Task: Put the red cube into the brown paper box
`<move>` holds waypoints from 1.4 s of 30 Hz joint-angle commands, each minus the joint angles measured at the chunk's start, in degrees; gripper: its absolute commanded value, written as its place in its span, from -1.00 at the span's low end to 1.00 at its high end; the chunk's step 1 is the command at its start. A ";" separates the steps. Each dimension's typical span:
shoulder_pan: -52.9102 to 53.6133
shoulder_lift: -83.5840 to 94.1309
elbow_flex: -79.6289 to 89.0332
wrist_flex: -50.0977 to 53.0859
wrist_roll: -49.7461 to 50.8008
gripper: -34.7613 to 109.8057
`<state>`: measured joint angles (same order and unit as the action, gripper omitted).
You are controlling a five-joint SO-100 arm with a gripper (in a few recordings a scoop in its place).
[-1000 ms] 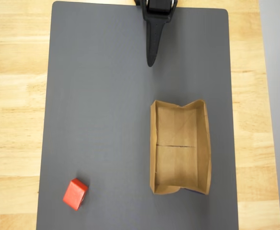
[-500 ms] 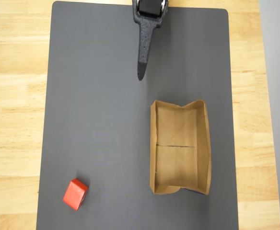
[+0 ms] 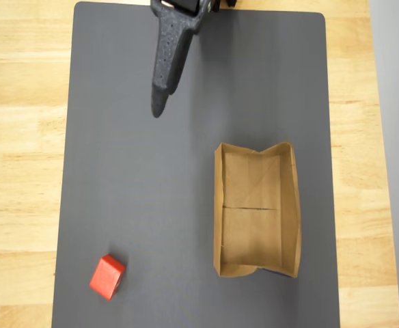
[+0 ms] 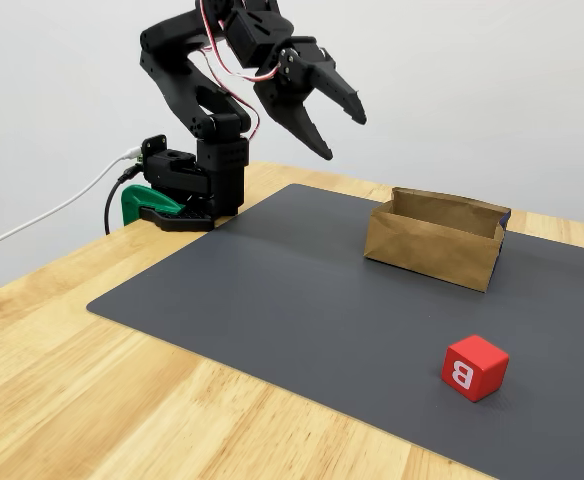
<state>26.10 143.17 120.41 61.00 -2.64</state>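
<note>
The red cube [image 3: 107,277] lies on the grey mat at the lower left of the overhead view; in the fixed view the cube [image 4: 474,367] sits front right and has a white letter B on one face. The brown paper box [image 3: 219,205] stands open-topped and empty on the mat's right half, with a seam across its floor; its front wall [image 4: 432,250] shows in the fixed view. My black gripper [image 4: 344,137] hangs high above the mat, open with nothing between its fingers. Seen from overhead, the gripper [image 3: 160,102] is near the mat's top edge, far from the cube and up-left of the box.
A dark grey mat [image 3: 138,191] covers most of the wooden table [image 3: 22,137]. The arm's base [image 4: 187,190] is fixed at the table's far edge with a green clamp [image 4: 142,203], and cables trail off to the left.
In the overhead view the gripper has swung left across the top of the mat and reaches a little further down it. Cube and box have not moved.
</note>
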 commanded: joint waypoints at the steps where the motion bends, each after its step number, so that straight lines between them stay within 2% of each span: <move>1: 2.64 -6.50 -6.24 0.09 -0.79 -0.14; 8: 6.15 -23.82 -20.65 2.02 -1.41 -0.11; 14: 8.79 -38.76 -32.96 3.78 -2.55 -0.01; 20: 10.37 -53.09 -46.49 6.94 -2.72 -0.01; 24: 10.55 -61.52 -54.84 8.17 -2.64 -0.10; 32: 10.55 -76.55 -72.69 16.35 -0.79 -0.07; 42: 9.32 -91.85 -91.76 14.85 -3.43 -0.01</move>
<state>34.89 53.44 34.45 74.71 -5.01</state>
